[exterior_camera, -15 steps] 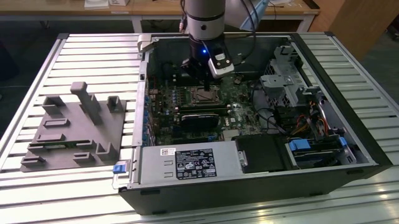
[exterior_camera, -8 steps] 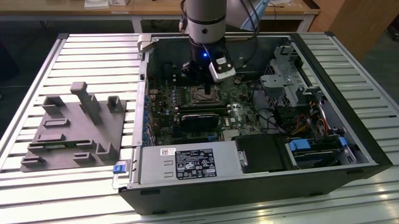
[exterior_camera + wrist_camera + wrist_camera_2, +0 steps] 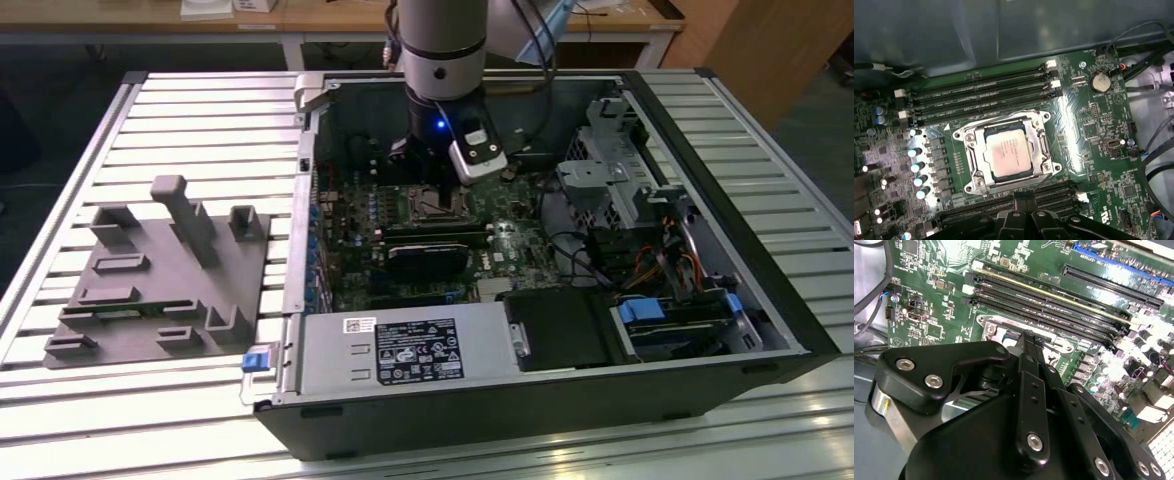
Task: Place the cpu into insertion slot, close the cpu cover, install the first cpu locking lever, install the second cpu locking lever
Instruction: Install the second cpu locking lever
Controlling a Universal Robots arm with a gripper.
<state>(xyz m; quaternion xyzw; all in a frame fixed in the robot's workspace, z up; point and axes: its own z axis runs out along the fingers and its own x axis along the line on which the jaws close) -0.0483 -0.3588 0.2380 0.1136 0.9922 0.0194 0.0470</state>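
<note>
A: Step in hand?

B: Judged: past seating. The cpu (image 3: pixel 1008 152) lies flat in the insertion slot (image 3: pixel 434 205), and the cpu cover (image 3: pixel 1044 147) is down around it, with the chip's top showing through its window. Whether either locking lever is latched cannot be told.

A: End effector?

B: The end effector (image 3: pixel 1030 337) is clenched with nothing between the fingers. It sits just above the socket, near the cover's edge, apart from the chip.

A: What would a lever step call for?

B: Judged: a narrow, low approach beside the cover, pressing on the lever without touching the cpu's top.

A: Surroundings, left to right?

B: In the exterior view, a grey fixture (image 3: pixel 154 270) on the worktop (image 3: pixel 174 100) stands well apart from the end effector. Closer, memory slots (image 3: pixel 979 92) flank the socket on both sides, and capacitors (image 3: pixel 916 160) stand beside it. Those crowd any sideways move. The drive cage (image 3: pixel 601 180) is well clear.
</note>
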